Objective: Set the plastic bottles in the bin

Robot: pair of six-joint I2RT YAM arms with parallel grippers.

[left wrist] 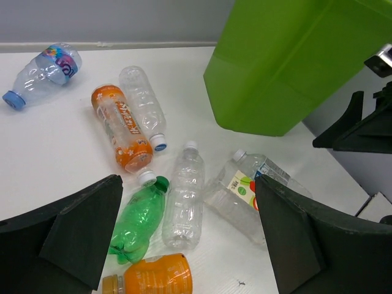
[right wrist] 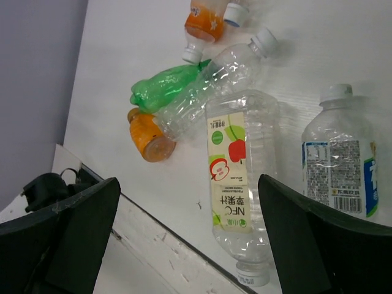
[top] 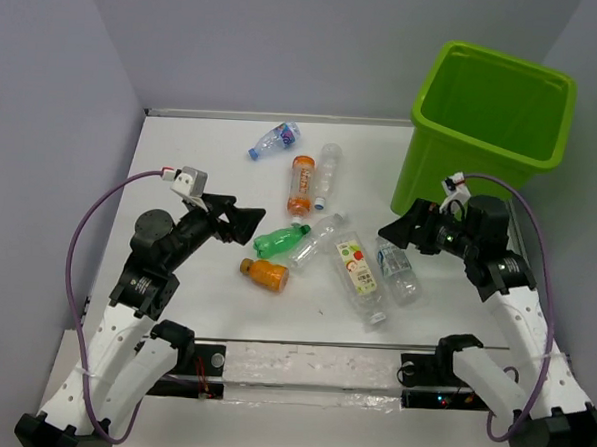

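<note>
Both grippers are standing spread wide and holding nothing. The left gripper [top: 246, 224] and the right gripper [top: 391, 231] are facing each other across the plastic bottles [top: 323, 235], which are lying flat on the table [top: 202, 158]. The blue-label bottle [right wrist: 340, 160] is lying nearest the right gripper, long axis near-to-far (cap at the far end). The right wrist view is missing the bin [top: 451, 171]; the top view is showing it behind the right arm.
</note>
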